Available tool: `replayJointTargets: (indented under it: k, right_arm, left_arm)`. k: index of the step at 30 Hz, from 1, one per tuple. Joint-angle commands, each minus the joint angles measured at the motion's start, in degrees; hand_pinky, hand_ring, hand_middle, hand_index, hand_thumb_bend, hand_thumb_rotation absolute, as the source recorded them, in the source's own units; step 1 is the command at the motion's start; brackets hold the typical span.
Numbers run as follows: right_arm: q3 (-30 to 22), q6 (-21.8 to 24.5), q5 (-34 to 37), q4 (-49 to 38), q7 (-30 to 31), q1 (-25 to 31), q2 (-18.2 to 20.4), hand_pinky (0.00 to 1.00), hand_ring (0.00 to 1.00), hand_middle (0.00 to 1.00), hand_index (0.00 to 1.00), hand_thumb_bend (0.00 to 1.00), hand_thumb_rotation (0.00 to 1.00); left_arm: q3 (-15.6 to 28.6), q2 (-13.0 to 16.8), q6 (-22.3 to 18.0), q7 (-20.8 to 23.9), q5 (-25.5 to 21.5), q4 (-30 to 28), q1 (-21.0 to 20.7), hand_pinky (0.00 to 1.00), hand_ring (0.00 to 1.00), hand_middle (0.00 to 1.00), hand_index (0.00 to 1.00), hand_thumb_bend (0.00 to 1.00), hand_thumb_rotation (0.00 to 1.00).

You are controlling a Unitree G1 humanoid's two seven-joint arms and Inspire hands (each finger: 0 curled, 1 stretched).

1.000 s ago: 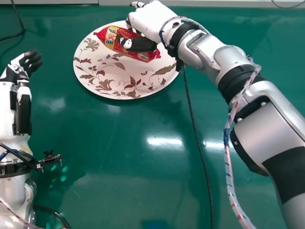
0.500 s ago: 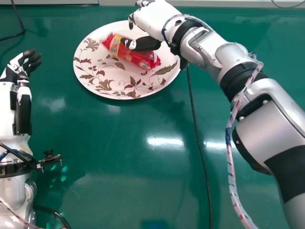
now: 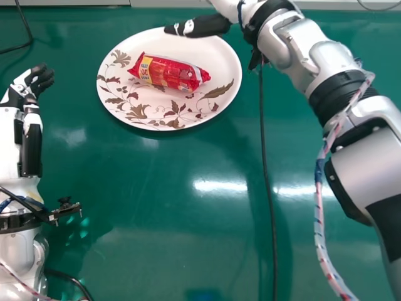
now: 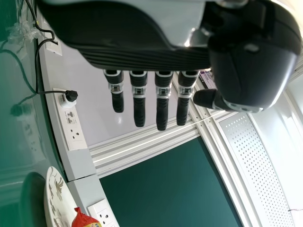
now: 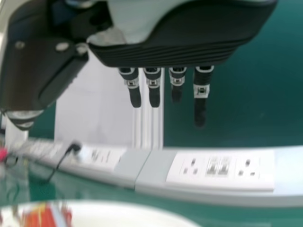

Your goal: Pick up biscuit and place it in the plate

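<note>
Right hand (image 3: 203,26) now off biscuit (image 3: 169,73) (open)

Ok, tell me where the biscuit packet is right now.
In the head view, the red biscuit packet lies on the leaf-patterned plate, above and left of the picture's centre, nearer the robot than the right robot hand.

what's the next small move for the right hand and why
Probably lift the right hand clear of the plate and leave the biscuit alone: the packet lies within the plate's rim, while the hand's fingers are straight and hold nothing.
</note>
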Motion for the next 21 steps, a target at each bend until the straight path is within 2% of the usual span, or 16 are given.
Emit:
replayJointTargets:
  k: [1, 6, 8, 9, 11, 15, 16, 19, 21]
  right_arm:
    - [-2.53, 0.10, 2.36, -4.12, 0.93, 3.08, -3.17, 0.68, 0.94, 1.00, 0.98, 0.95, 0.77]
    - [-10.80, 0.07, 9.70, -17.09, 1.66, 13.20, -8.85, 0.64, 0.85, 0.97, 0.92, 0.92, 0.83]
    - [-14.50, -0.52, 13.24, -23.00, 2.27, 18.37, -10.43, 0.67, 0.86, 0.94, 0.90, 0.85, 0.83]
    - [-16.40, -0.24, 15.15, -26.36, 3.09, 21.09, -11.05, 0.68, 0.85, 0.92, 0.88, 0.80, 0.79]
    - [-20.75, 2.98, 19.47, -35.23, 5.62, 27.64, -11.70, 0.69, 0.84, 0.90, 0.87, 0.68, 0.66]
    - [-28.46, 10.43, 25.62, -52.13, 10.31, 40.15, -12.24, 0.64, 0.81, 0.88, 0.87, 0.57, 0.50]
    - [-30.15, 12.38, 26.29, -55.99, 10.92, 43.17, -12.14, 0.63, 0.81, 0.88, 0.88, 0.55, 0.49]
    - [-34.46, 17.48, 26.89, -65.97, 11.68, 51.52, -11.46, 0.58, 0.77, 0.85, 0.86, 0.53, 0.54]
    - [-37.69, 21.47, 28.75, -72.65, 12.83, 57.33, -10.27, 0.59, 0.78, 0.86, 0.87, 0.52, 0.56]
  left_arm:
    - [-1.31, -2.43, -0.66, 0.41, -0.50, 3.65, 1.77, 0.93, 0.86, 0.86, 0.87, 0.00, 0.00]
    - [-1.72, -3.14, 0.42, 0.54, -0.64, 3.76, 1.56, 0.95, 0.86, 0.85, 0.87, 0.00, 0.00]
    - [-1.84, -3.16, 0.15, 0.81, 0.00, 4.36, 1.31, 0.93, 0.85, 0.84, 0.86, 0.00, 0.00]
    - [-1.87, -3.09, -0.03, 1.10, 0.62, 4.63, 1.17, 0.91, 0.84, 0.84, 0.85, 0.00, 0.00]
    - [-1.96, -3.24, 0.04, 1.39, 0.88, 4.97, 0.97, 0.87, 0.82, 0.82, 0.83, 0.01, 0.00]
    - [-2.03, -3.51, -0.27, 2.13, 1.51, 5.78, 0.68, 0.83, 0.80, 0.81, 0.81, 0.01, 0.00]
    - [-2.05, -3.63, -0.20, 2.30, 1.60, 5.80, 0.70, 0.82, 0.80, 0.80, 0.81, 0.01, 0.00]
    - [-2.17, -4.00, -1.06, 3.09, 2.16, 6.32, 0.67, 0.79, 0.78, 0.79, 0.80, 0.03, 0.02]
    - [-2.27, -4.35, -1.57, 3.63, 2.40, 6.43, 0.80, 0.78, 0.77, 0.78, 0.79, 0.03, 0.04]
